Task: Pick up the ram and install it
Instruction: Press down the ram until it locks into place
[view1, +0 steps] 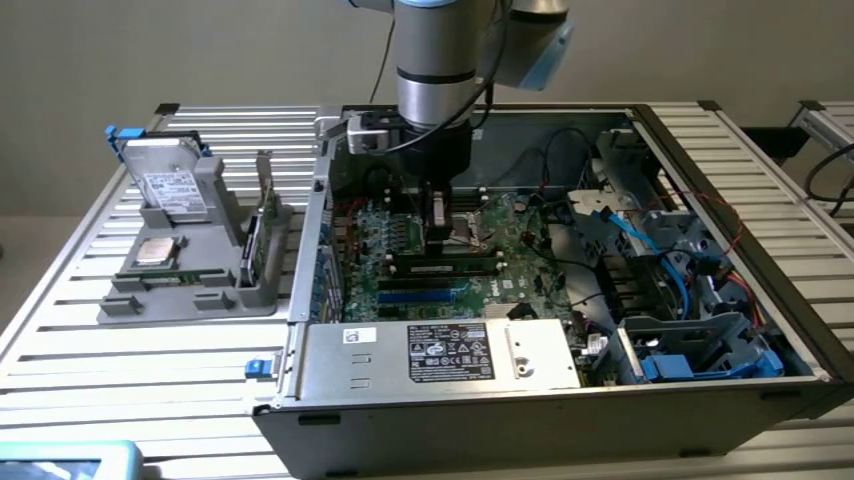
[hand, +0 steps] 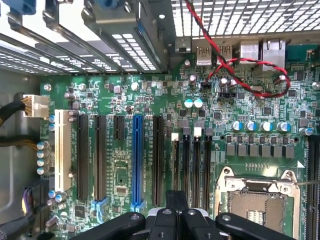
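Observation:
The ram (view1: 180, 278) is a thin green strip lying low in the grey holder (view1: 200, 300) outside the case, on the exterior view's left. My gripper (view1: 438, 235) hangs inside the open computer case, just above the motherboard (view1: 400, 250) and over the long black memory slots (view1: 447, 268). In the wrist view the gripper (hand: 175, 216) is shut, its black fingers (hand: 162, 220) pressed together with nothing visible between them. They sit over the end of the black memory slots (hand: 192, 160), beside the CPU socket (hand: 257, 200).
The holder also carries a hard drive (view1: 174, 180), a square chip (view1: 154, 252) and an upright green card (view1: 267, 215). Inside the case are the power supply (view1: 441, 350), cables (view1: 627, 250) and a drive cage (view1: 694, 340). A red-black wire (hand: 245, 75) loops over the board.

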